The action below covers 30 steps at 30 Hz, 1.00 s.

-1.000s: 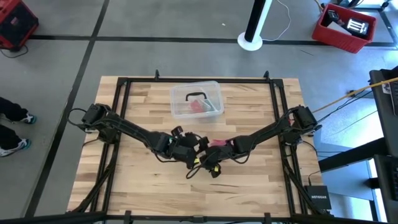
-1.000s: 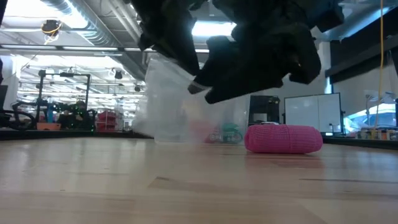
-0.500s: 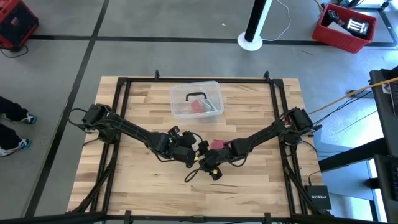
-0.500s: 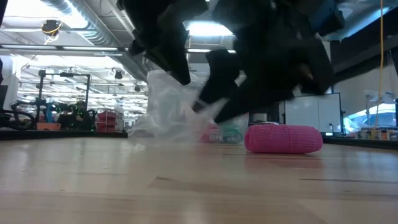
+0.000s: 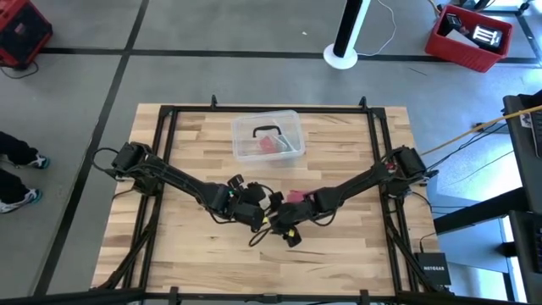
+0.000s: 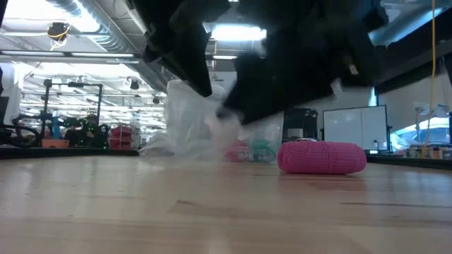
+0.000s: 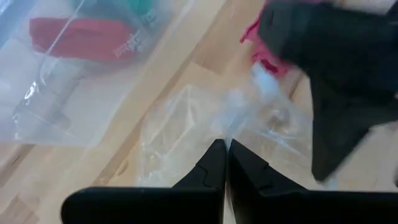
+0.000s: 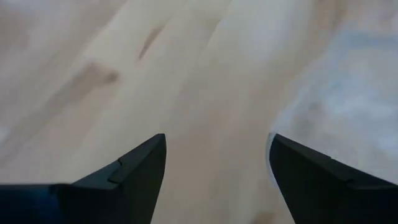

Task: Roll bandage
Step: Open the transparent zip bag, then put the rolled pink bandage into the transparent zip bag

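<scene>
My left gripper (image 7: 225, 163) has its jaws clenched on the crumpled clear wrapper (image 7: 205, 124), I judge to pull it clear; my right gripper (image 8: 214, 163) hovers with jaws spread wide over bare table (image 8: 186, 74). Beyond them the rolled pink bandage (image 6: 322, 156) lies on the table, untouched, ahead of the clear plastic box (image 5: 268, 134).

We see a pale, matt wooden butcher-block table (image 5: 186, 254) with visible grain, and on it a rolled pink bandage (image 6: 322, 156) of soft, ribbed knit cloth. The crumpled clear wrapper (image 7: 205, 118) is thin, glossy plastic film; the clear box (image 5: 268, 135) is smooth, rigid plastic. The left gripper's black fingers (image 7: 211, 171) look matt.
</scene>
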Tool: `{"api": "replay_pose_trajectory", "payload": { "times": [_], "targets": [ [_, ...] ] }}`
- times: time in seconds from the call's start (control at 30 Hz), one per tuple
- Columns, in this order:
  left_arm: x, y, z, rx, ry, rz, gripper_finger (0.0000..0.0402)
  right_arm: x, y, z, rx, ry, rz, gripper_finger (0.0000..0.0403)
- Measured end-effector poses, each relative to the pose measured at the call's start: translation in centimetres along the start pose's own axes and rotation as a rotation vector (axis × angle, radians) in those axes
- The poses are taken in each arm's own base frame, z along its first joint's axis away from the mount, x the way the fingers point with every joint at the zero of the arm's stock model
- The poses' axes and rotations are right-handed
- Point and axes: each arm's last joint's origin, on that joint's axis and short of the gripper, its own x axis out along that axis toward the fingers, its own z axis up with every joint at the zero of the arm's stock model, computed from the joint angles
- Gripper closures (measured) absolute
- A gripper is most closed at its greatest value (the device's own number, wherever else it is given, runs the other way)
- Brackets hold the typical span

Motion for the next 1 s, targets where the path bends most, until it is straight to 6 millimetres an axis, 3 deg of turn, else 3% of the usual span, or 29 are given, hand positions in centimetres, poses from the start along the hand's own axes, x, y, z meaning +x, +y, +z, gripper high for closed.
{"api": "replay_pose_trajectory", "payload": {
  "times": [0.1, 0.43, 0.63, 0.83, 1.0],
  "targets": [
    [-0.1, -0.1, -0.1, -0.004, -0.003, -0.002, 0.0401, -1.3, -0.5, 1.3, 0.003, -0.047, -0.043, 0.0123],
    [-0.1, -0.1, -0.1, -0.029, -0.005, 0.000, 0.0401, -2.6, -0.8, 1.8, 0.040, -0.047, -0.101, 0.0123],
    [-0.1, -0.1, -0.1, -0.020, -0.003, 0.001, 0.0401, -6.2, -0.6, 2.6, 0.068, -0.046, -0.025, 0.0123],
    [-0.1, -0.1, -0.1, -0.020, -0.004, 0.000, 0.0401, -9.1, -1.5, 1.1, 0.070, 0.090, -0.130, 0.0123],
    [-0.1, -0.1, -0.1, -0.021, -0.004, -0.001, 0.0401, -8.5, -3.0, -3.1, 0.203, 0.216, -0.174, 0.0123]
  ]
}}
